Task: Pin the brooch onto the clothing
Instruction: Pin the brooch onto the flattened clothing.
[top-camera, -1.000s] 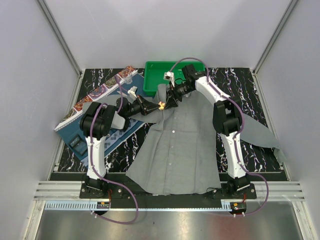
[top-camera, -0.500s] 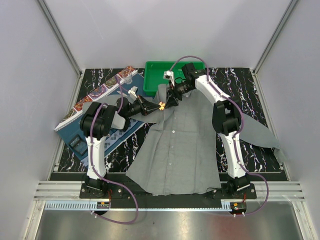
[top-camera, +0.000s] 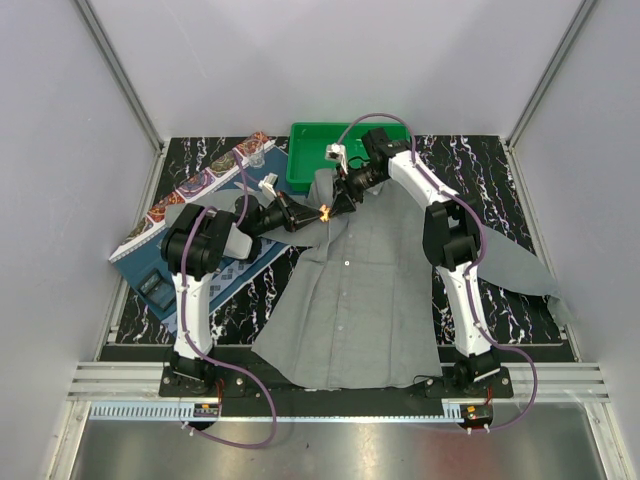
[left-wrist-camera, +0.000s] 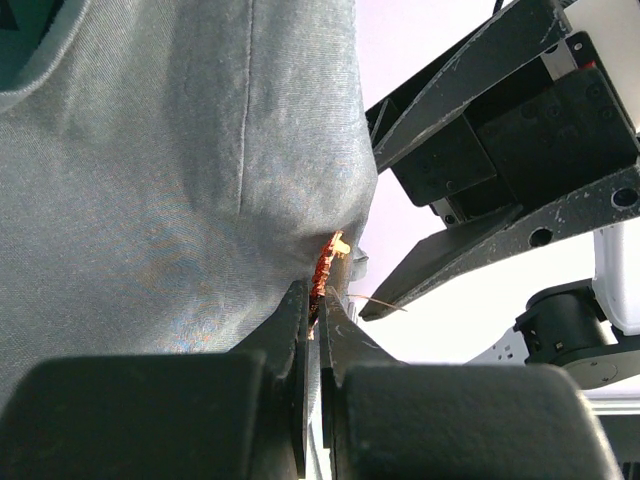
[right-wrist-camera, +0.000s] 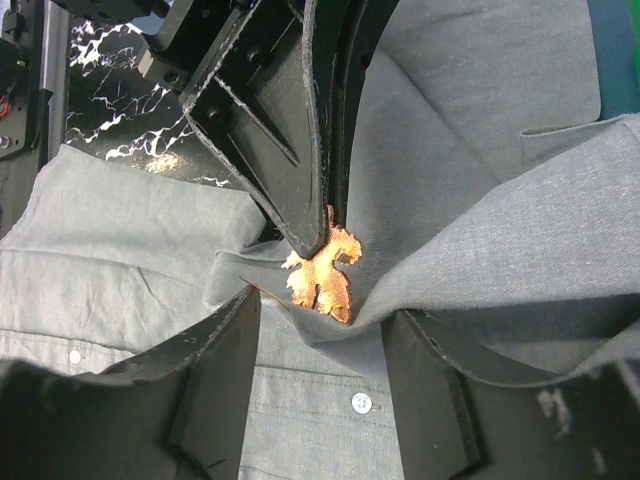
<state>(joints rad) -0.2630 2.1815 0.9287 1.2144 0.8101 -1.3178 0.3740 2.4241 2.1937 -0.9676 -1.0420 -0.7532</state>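
A black desk veined with white fills a booth of plain white walls, with a ribbed metal rail along its near edge. A grey shirt lies spread front-up across the middle. Its collar points toward a green tray at the back, and one sleeve trails off to the right. A blue patterned mat lies at the left, beside the shirt.

Both arms reach in to the shirt's upper chest, just below the collar. There the left fingers are pressed together with no gap, pinching the edge of the red-orange brooch at their tips. The brooch sits against a raised fold of the cloth. The right fingers stand well apart, one on each side of that fold and of the brooch, and grip nothing. A small pale button shows on the cloth between them.
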